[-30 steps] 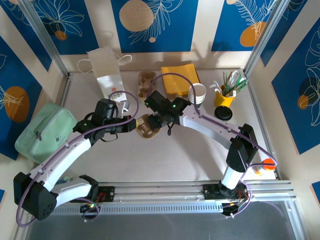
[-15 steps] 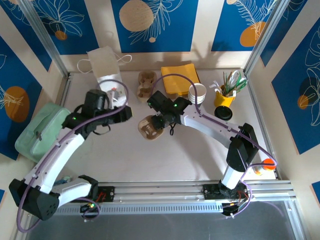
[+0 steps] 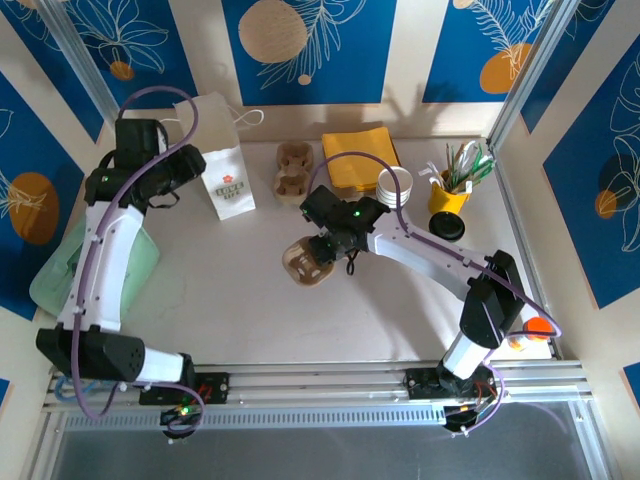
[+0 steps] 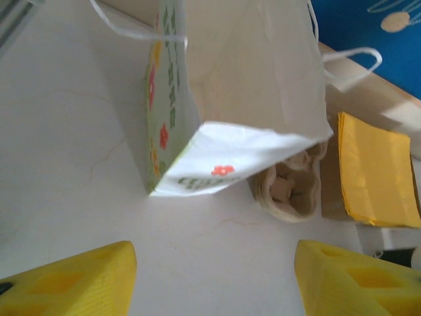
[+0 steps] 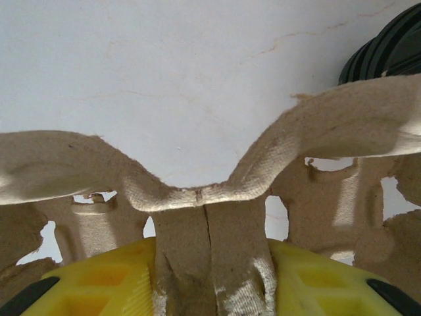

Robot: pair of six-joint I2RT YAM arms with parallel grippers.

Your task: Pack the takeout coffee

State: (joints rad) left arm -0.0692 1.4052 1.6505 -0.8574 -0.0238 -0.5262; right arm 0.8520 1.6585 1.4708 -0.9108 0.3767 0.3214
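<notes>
Mid-table, my right pincer (image 3: 318, 256) grips a pulp cup carrier (image 3: 301, 266). Farther back, my left pincer (image 4: 216, 278) hangs partly open near the upright paper bag (image 3: 226, 172). The takeout coffee is hidden, perhaps bagged; I cannot tell. The carrier is still unpacked.

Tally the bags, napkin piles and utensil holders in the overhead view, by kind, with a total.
White paper bag with flower print: 1
Pale green soft zip pouch: 1
Yellow napkin pile: 1
Yellow cup holding utensils: 1
Total: 4
</notes>
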